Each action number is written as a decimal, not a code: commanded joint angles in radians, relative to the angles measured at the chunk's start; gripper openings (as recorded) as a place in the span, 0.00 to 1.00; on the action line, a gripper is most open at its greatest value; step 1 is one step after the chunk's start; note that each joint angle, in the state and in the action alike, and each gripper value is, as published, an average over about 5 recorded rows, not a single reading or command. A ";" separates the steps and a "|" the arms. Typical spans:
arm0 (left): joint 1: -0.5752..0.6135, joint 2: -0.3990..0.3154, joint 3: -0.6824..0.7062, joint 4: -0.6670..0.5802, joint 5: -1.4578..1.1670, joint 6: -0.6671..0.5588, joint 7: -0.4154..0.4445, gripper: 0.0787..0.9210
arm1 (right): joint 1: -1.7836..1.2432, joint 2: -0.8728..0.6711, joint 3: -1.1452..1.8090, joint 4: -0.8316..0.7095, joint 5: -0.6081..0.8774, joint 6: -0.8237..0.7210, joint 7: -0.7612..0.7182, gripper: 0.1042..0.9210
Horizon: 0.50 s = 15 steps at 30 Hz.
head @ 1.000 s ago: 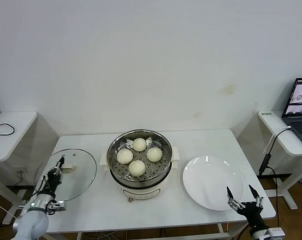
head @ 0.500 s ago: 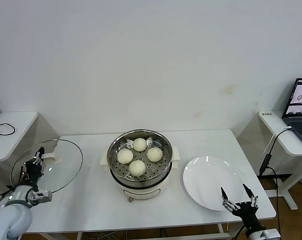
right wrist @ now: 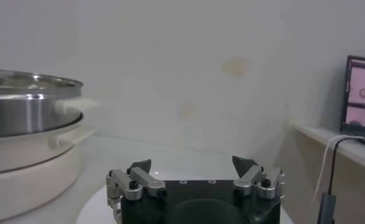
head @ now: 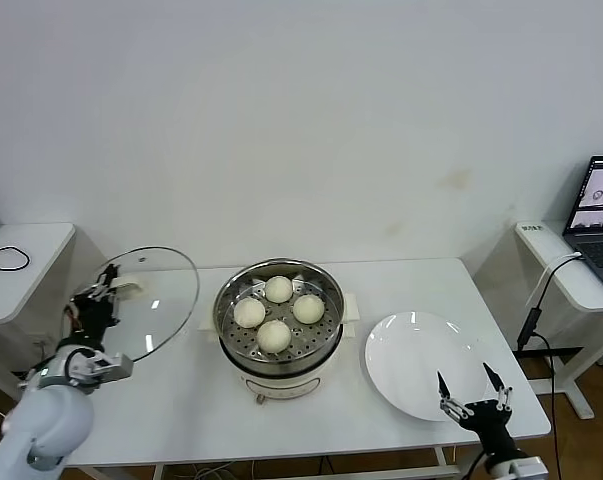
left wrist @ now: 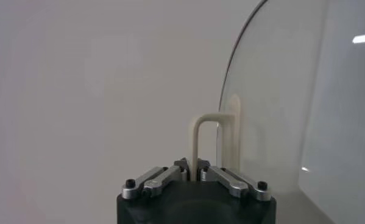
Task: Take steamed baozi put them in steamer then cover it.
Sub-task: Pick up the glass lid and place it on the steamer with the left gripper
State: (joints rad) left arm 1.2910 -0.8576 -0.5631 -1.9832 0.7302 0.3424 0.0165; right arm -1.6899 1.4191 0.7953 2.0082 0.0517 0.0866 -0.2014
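The left gripper was clamped on the cream handle of the lid, its jaws pinched tight around the loop. It held the lid in the air, tilted up on edge, over the table's left end and just beside the steamer, with a narrow gap between the glass rim and the pot. In the left wrist view the handle stood straight up out of the jaws, with the clear glass curving away behind it.

The right gripper hung at the table's front right corner, fingers spread wide apart and holding nothing, its tips over the near edge of the white plate. The plate lay flat at the right end of the table, bare.

The steamer sat at the middle of the table, uncovered, shiny pot on a cream base. Four baozi lay on its perforated tray, close together in a rough diamond.

Off to the right a laptop stood open on a side desk, and a black cable lay on another small desk at the left.
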 commanded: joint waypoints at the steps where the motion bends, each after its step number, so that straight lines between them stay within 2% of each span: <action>1: -0.201 -0.046 0.345 -0.034 -0.009 0.146 0.013 0.08 | 0.015 0.055 -0.030 0.001 -0.155 -0.003 0.013 0.88; 10: -0.344 -0.172 0.451 0.022 0.319 0.191 0.174 0.08 | 0.033 0.076 -0.061 -0.037 -0.205 -0.002 0.011 0.88; 15: -0.363 -0.215 0.501 0.021 0.479 0.197 0.256 0.08 | 0.051 0.086 -0.076 -0.062 -0.227 -0.002 0.011 0.88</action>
State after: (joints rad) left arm 1.0493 -0.9750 -0.2241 -1.9721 0.9041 0.4909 0.1257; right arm -1.6578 1.4796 0.7428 1.9771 -0.1082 0.0859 -0.1933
